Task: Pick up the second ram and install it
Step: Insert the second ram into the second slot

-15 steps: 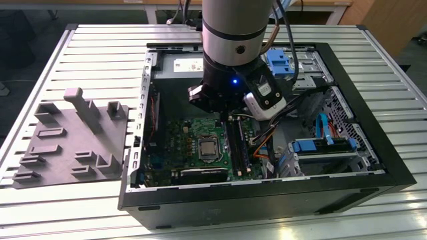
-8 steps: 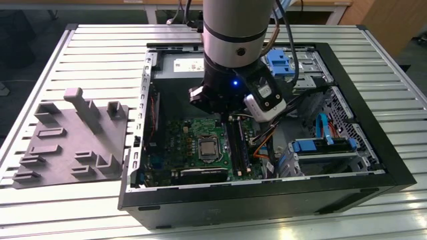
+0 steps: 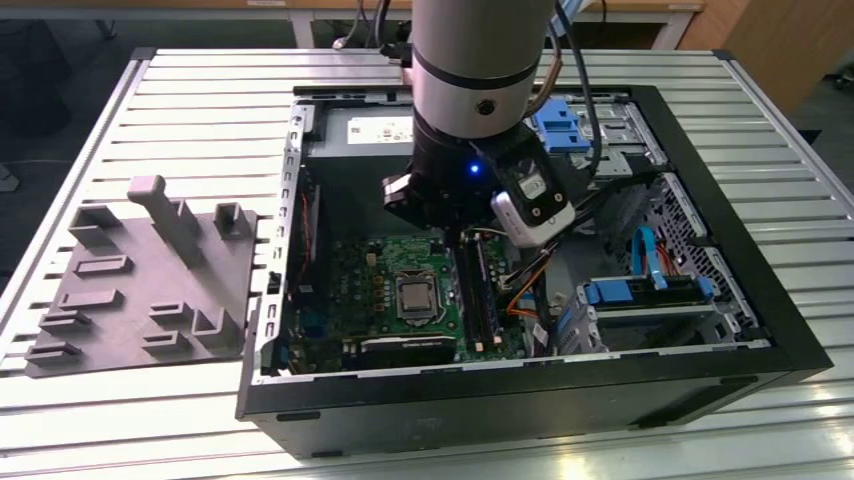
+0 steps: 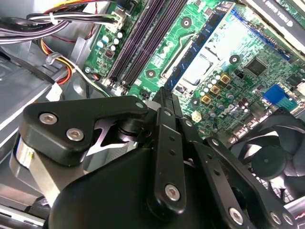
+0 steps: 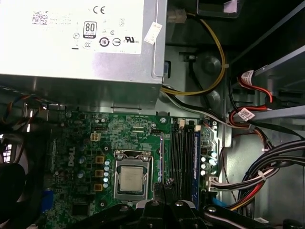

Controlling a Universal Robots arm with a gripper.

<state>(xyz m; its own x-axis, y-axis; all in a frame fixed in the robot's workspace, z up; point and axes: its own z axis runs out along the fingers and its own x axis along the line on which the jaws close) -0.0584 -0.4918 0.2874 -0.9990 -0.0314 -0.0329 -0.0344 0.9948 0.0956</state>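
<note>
My gripper (image 4: 164,98) hangs inside the open computer case above the green motherboard (image 5: 78,143). Its black fingers (image 4: 160,138) are drawn together on a thin dark strip seen edge-on, the second ram (image 5: 165,189). In the first wrist view this strip runs parallel to the long black memory slots (image 5: 178,152) and sits between them and the processor socket (image 5: 132,179). A blue memory stick (image 5: 196,160) stands in the slot on the side away from the processor. In the exterior view the gripper hangs below the arm (image 3: 474,100), just above the slots (image 3: 474,295).
The grey power-supply box (image 5: 81,43) lies beyond the motherboard. Bundled cables (image 5: 267,167) and blue drive bays (image 3: 647,295) crowd the case on the exterior view's right. A black fan (image 4: 274,152) sits near the board. A grey holder tray (image 3: 147,285) lies on the slatted table at the exterior view's left.
</note>
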